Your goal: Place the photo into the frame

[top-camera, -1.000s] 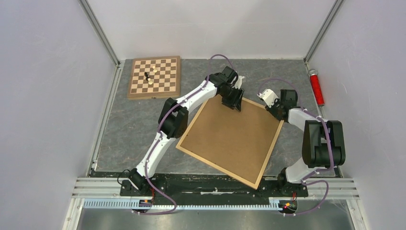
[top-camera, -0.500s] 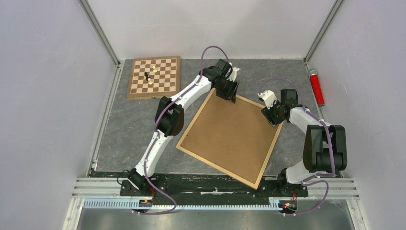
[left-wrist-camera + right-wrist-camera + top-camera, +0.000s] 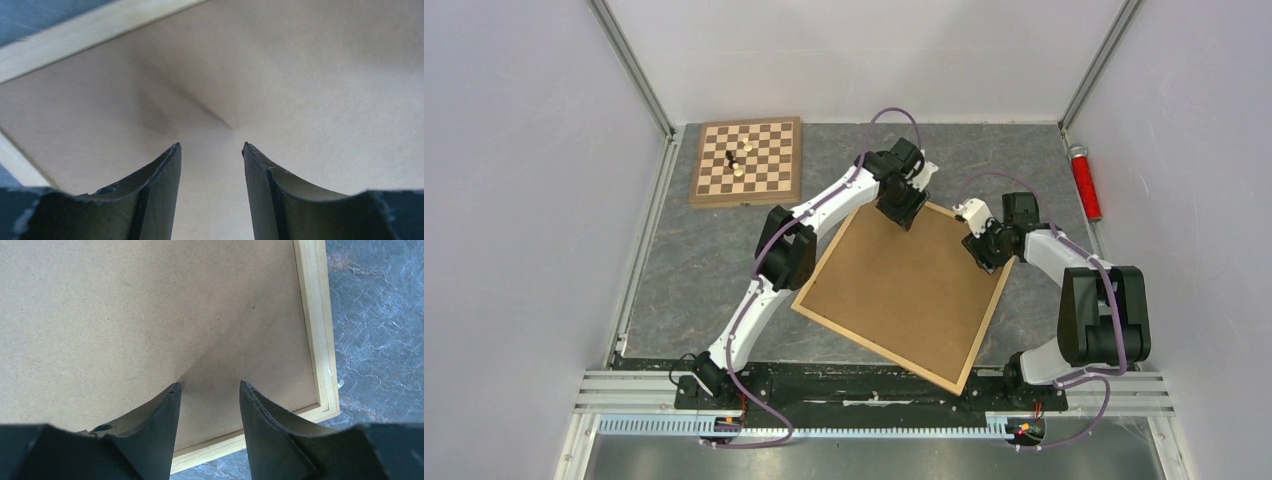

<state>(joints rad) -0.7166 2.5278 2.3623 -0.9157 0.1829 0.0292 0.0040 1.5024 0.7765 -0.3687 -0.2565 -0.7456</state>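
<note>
A light wooden frame (image 3: 986,322) lies face down under both grippers, filled by a brown backing board (image 3: 904,290). The left gripper (image 3: 210,146) is low over the board's far corner and the right gripper (image 3: 207,384) over its right corner. Both have jaws parted and hold nothing. No photo is visible. The frame looks stiff, light and perhaps fragile, best held by its narrow border.

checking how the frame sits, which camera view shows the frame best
Top external: it shows nearly the whole frame, turned diagonally, with the brown backing board filling it. The left wrist view catches only parts of two sides of its wooden border. The right wrist view shows just one corner.
</note>
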